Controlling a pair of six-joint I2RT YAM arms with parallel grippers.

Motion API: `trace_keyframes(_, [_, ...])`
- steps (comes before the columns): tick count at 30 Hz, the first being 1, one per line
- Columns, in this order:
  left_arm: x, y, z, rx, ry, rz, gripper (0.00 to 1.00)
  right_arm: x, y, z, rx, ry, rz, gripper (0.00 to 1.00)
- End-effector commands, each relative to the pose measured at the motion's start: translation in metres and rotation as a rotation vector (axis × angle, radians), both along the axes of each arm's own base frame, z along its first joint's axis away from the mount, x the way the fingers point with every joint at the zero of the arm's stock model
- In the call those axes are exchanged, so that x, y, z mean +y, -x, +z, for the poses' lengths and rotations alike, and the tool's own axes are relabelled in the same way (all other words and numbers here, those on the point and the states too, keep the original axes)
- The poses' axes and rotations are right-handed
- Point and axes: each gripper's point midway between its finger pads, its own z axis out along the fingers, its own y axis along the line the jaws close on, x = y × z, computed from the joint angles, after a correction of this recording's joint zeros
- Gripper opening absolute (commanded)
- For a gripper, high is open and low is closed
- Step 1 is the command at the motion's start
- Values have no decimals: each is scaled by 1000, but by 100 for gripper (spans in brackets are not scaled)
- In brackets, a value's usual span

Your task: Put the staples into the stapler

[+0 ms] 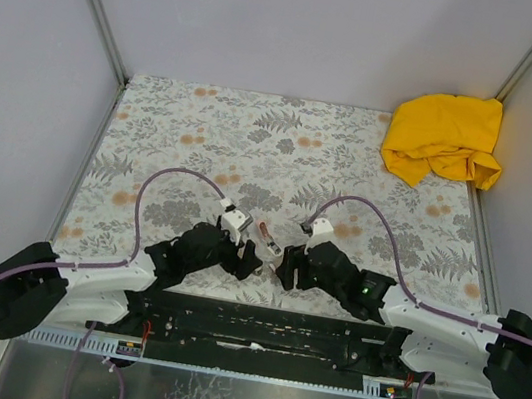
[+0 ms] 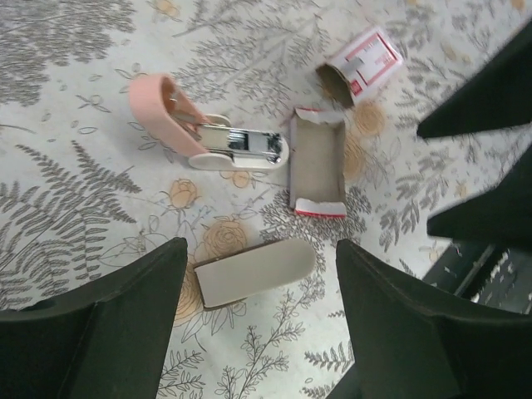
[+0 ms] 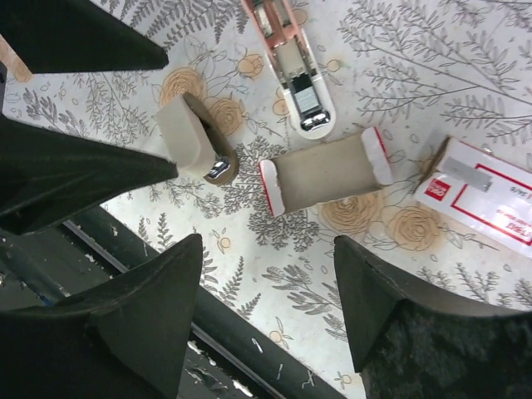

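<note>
Hovering near the stapler [image 2: 218, 141], left gripper [image 2: 259, 253] and right gripper [image 3: 268, 245] gape wide, empty; cardboard tray [image 2: 317, 158] lies beside it

Bright, even, soft light, faint shadows; wrist views sharp, near pincers slightly blurred

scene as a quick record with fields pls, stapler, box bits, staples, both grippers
stapler: open, pink top swung up, silver channel exposed
cream piece: lying apart from the stapler, below the left gripper
box tray: slid out of its sleeve, looks empty
box sleeve: white with red print, just beyond the tray
staples: maybe the grey strip on the sleeve, or only print; cannot tell
left gripper: open, holding nothing
right gripper: open, holding nothing
yellow cloth: far right corner
</note>
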Motion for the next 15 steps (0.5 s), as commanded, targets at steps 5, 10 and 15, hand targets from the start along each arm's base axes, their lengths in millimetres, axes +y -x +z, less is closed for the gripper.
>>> trace_keyframes(5, [-16, 5, 19, -118, 54, -238, 73, -8, -4, 10, -25, -24, 26, 73])
trace_keyframes(10, [-19, 5, 9, -82, 34, -263, 73, -6, -4, 11, -20, -41, 35, 74])
trace_keyframes(15, [-21, 4, -2, -47, 0, -277, 73, -6, -4, 18, -29, -63, 35, 74])
